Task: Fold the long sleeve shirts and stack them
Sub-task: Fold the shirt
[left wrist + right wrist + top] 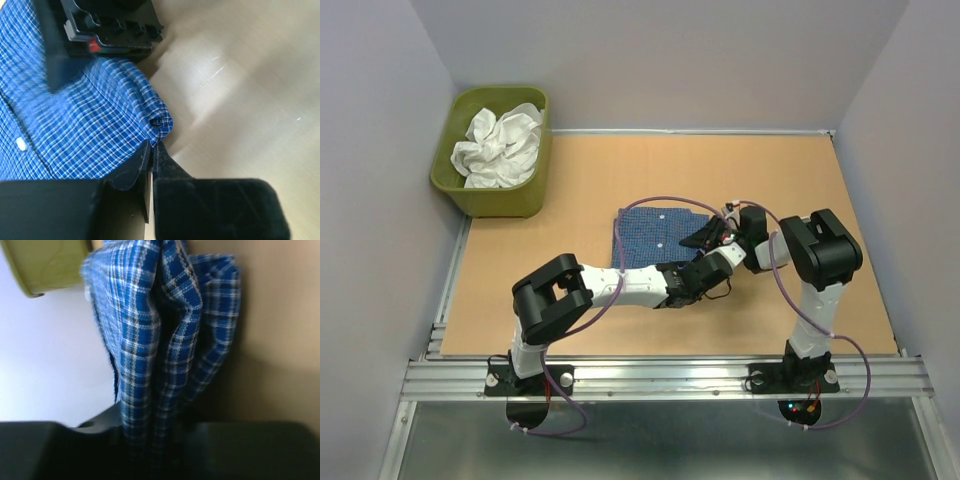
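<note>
table (570, 200) beneath both arms | olive tub (447, 160) well beyond left gripper (151, 147) | blue checked shirt (655, 225) on table, spreading ahead and left of left gripper | white garment (500, 145) crumpled in tub | left gripper pinched shut on shirt's folded edge | right gripper (155, 440) clamped on bunched shirt cloth, which runs straight out ahead of it

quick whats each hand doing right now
left hand: closed, pinching an edge of the blue checked shirt
right hand: closed on a bunched fold of the blue checked shirt
</note>
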Tool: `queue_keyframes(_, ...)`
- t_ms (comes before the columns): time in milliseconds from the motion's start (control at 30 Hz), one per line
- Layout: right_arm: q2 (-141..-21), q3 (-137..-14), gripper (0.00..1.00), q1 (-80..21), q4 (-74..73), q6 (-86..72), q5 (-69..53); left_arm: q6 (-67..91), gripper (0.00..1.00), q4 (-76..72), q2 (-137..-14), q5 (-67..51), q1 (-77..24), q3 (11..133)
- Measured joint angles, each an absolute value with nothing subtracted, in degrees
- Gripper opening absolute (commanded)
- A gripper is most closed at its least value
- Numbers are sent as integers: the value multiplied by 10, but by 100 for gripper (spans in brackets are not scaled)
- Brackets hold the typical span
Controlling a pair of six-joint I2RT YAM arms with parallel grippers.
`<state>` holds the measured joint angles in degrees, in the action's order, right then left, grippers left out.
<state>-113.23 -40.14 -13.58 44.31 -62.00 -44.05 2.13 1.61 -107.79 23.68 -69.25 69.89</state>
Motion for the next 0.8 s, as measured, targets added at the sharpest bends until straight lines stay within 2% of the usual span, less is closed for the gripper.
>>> queue_keyframes(33, -1141, -402, 9, -136, 441, -616, -443, 27, 21, 17, -1078, 233, -692, 700)
queue_keyframes(100, -1150, -403, 2, -136, 439, -610, -447, 36, 28, 18, -1078, 227, -692, 704)
queue_keyframes(133, -1152, -403, 1, -136, 439, -606, -451, 44, 36, 20, -1078, 224, -691, 705)
queue_keyframes(300, -1155, -409, 1, -136, 436, -573, -467, 71, 58, 26, -1062, 216, -690, 705)
queue_keyframes(333, -1155, -411, 0, -136, 433, -566, -470, 74, 66, 27, -1054, 216, -688, 705)
queue_keyframes(433, -1155, -423, 1, -136, 409, -539, -478, 92, 81, 28, -1004, 213, -677, 687)
queue_keyframes(500, -1155, -438, 1, -135, 376, -514, -482, 107, 87, 28, -948, 207, -653, 660)
queue_keyframes(633, -1155, -512, 0, -135, 228, -410, -476, 120, 92, 34, -873, 195, -576, 632)
queue_keyframes(800, -1155, -609, 0, -130, 37, -267, -459, 130, 92, 72, -798, 185, -430, 630)
